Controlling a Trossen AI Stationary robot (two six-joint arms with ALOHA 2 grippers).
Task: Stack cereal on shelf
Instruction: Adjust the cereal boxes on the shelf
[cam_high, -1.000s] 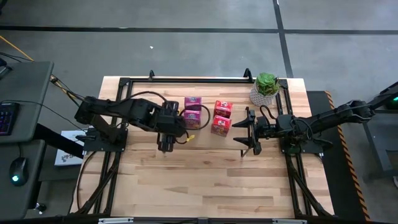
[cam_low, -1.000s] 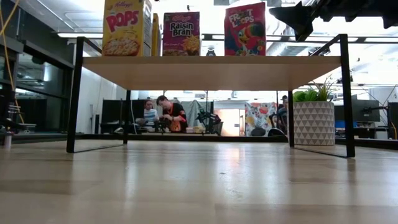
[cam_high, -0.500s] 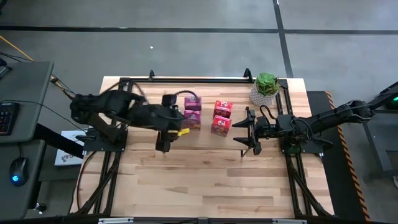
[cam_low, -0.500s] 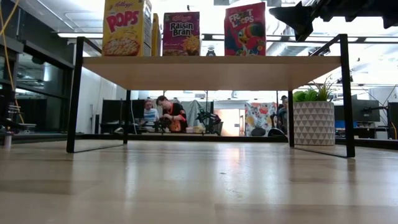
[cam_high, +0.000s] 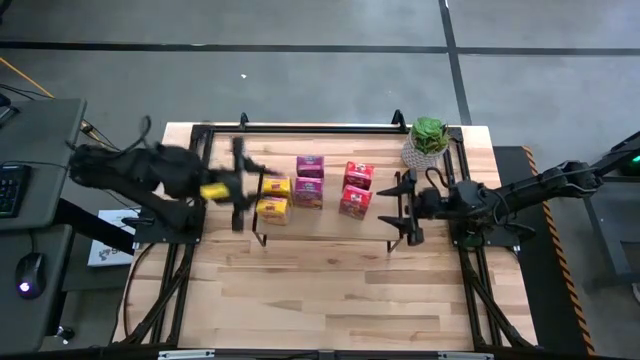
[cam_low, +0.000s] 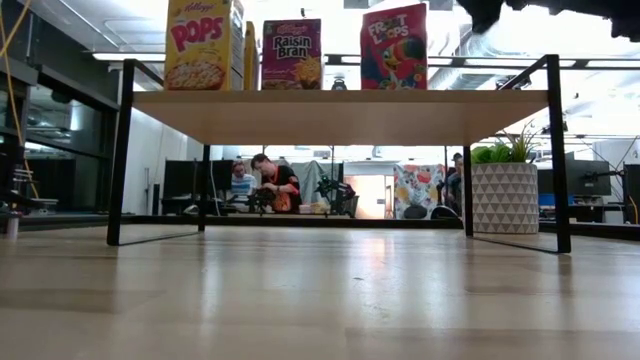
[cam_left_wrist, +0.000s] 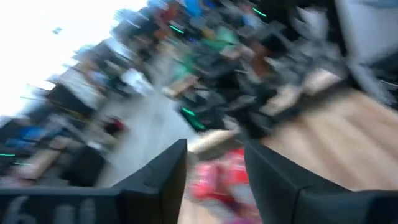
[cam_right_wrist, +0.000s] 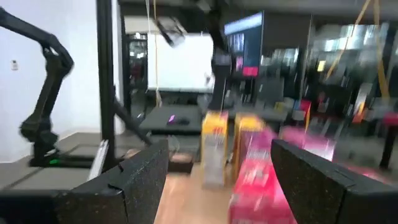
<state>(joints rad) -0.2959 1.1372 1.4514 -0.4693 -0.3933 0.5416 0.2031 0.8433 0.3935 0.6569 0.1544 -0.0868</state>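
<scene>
My left gripper (cam_high: 236, 190), its grip unclear in the blur, sits left of centre beside the boxes (cam_high: 310, 185) on the shelf (cam_high: 330, 228), while my right gripper (cam_high: 398, 212) gapes empty just right of them.

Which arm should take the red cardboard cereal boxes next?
Right. The right gripper hangs open beside the red cardboard cereal boxes, facing them. The left gripper sits beyond the yellow cardboard boxes, farthest from the red ones.
</scene>
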